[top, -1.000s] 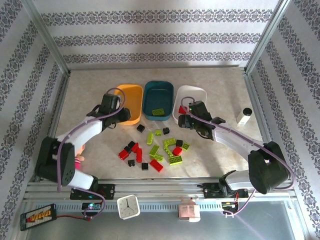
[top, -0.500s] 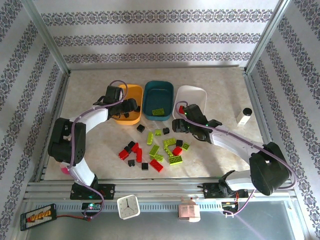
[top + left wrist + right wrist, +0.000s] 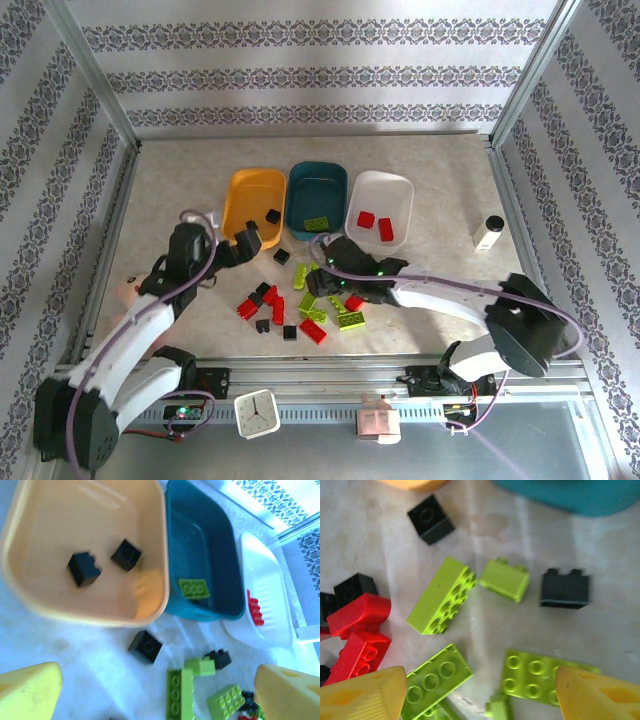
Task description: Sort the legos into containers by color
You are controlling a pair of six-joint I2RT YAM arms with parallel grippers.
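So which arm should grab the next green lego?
Probably right. The right end effector, open, hangs over the lime green legos; the left end effector, also open, sits by the orange-yellow tray, nearer a black lego.

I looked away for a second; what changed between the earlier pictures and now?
The left gripper pulled back near-left from over the orange tray, jaws open; two black bricks lie uncovered in it. The right gripper swung left from the white tray to above the pile, jaws open, uncovering two red bricks. The green brick in the teal tray and the pile stayed put.
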